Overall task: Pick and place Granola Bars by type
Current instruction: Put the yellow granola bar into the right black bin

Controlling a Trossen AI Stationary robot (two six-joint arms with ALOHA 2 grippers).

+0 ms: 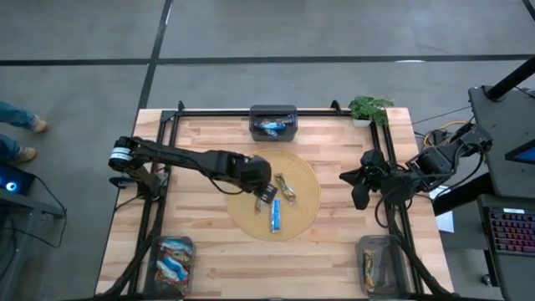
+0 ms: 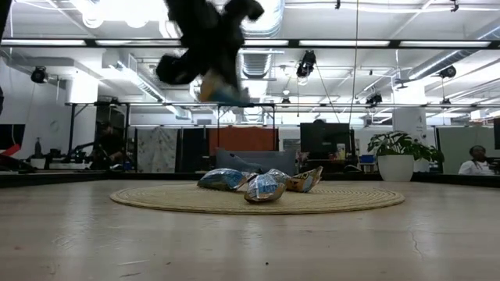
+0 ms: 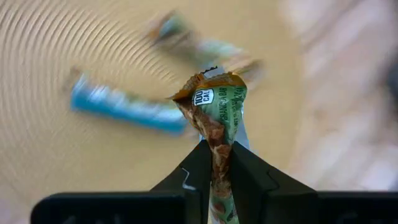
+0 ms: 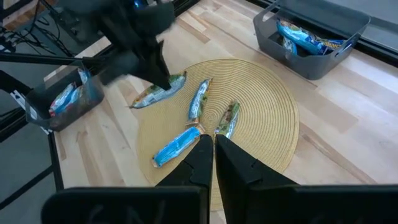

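Your left gripper is clamped on a green-and-brown granola bar, lifted above the round woven mat in the middle of the tabletop. Below it on the mat you have a blue bar and a brown-green bar. More bars sit in three grey bins at the tabletop's edges. Your right gripper waits shut and empty near the right edge.

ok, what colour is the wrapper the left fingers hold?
Green and brown bar, clearest in the left wrist view.
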